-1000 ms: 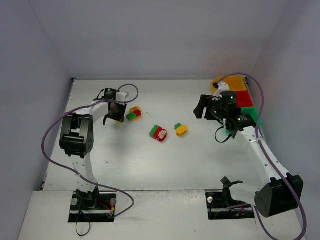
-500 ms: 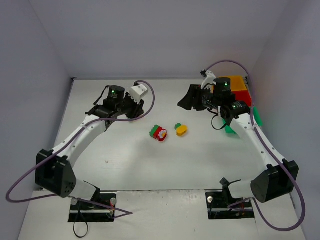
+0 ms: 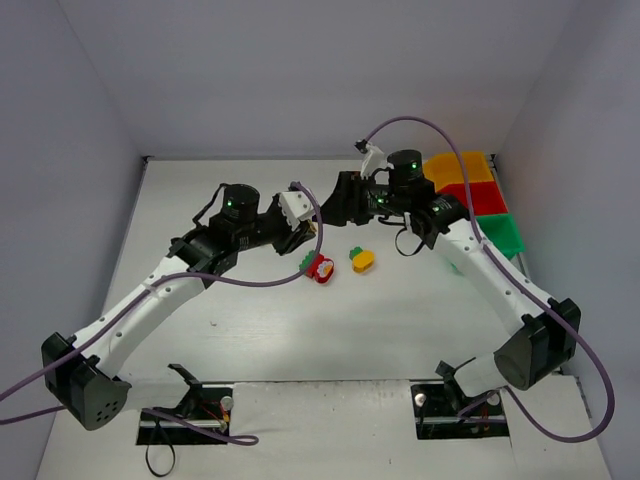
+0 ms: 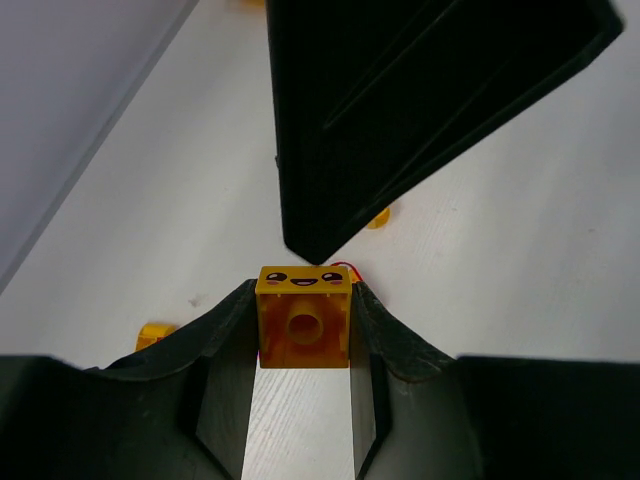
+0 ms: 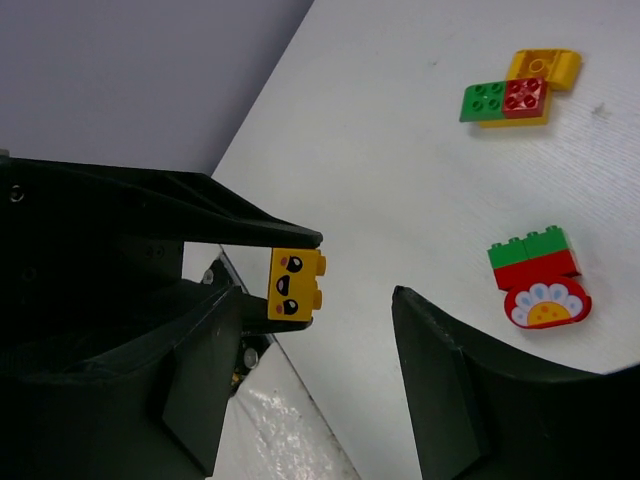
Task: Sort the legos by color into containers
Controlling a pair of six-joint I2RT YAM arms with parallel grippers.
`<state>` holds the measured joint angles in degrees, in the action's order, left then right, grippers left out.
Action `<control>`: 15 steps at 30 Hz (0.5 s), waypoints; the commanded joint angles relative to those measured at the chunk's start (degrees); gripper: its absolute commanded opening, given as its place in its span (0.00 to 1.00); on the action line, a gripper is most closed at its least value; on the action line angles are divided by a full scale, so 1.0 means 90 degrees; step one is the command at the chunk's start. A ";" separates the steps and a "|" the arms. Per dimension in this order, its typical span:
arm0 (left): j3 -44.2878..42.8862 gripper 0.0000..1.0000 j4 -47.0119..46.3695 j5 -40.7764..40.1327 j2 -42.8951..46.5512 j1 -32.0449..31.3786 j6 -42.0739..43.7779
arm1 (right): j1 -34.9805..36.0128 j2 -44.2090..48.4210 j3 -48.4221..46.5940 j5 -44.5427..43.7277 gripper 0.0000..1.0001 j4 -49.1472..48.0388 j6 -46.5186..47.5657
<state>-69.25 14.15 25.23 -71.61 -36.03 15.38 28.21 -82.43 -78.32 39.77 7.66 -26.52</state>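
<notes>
My left gripper (image 4: 303, 305) is shut on a yellow-orange lego with a smiling face (image 4: 303, 316) and holds it above the table's middle (image 3: 312, 230). My right gripper (image 5: 335, 365) is open, and its fingers (image 5: 200, 385) stand just beside that lego (image 5: 296, 283) without touching it. One of its black fingers (image 4: 420, 110) fills the top of the left wrist view. On the table lie a green-red-yellow cluster (image 5: 515, 92), a green-red piece on a flower brick (image 3: 318, 266) and a yellow-green piece (image 3: 362, 260). The yellow-orange bin (image 3: 458, 163), red bin (image 3: 474, 195) and green bin (image 3: 498, 232) stand at the far right.
The two grippers (image 3: 338, 200) meet nose to nose over the table's centre, with both arms stretched inward. Purple cables loop above each arm. Grey walls close in the left, back and right sides. Small yellow pieces (image 4: 155, 335) lie below the left gripper.
Both arms have swung in from the sides to the table's centre. The left gripper now holds the yellow face lego up to the open right gripper. The left arm now hides the cluster it was beside.
</notes>
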 commanded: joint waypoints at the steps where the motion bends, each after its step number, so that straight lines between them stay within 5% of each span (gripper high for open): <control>1: -0.0264 0.06 -0.0449 0.0067 0.0310 -0.0078 0.0176 | 0.0176 -0.0069 -0.0301 0.0278 0.57 -0.0578 -0.0227; 15: -0.0264 0.06 -0.0615 0.0106 0.0311 -0.0127 0.0196 | 0.0528 -0.0235 -0.0204 0.0464 0.41 -0.0793 -0.0373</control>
<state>-69.25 13.13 25.26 -69.95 -36.75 16.05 32.29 -84.27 -78.32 41.23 4.97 -29.12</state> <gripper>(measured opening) 0.300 0.427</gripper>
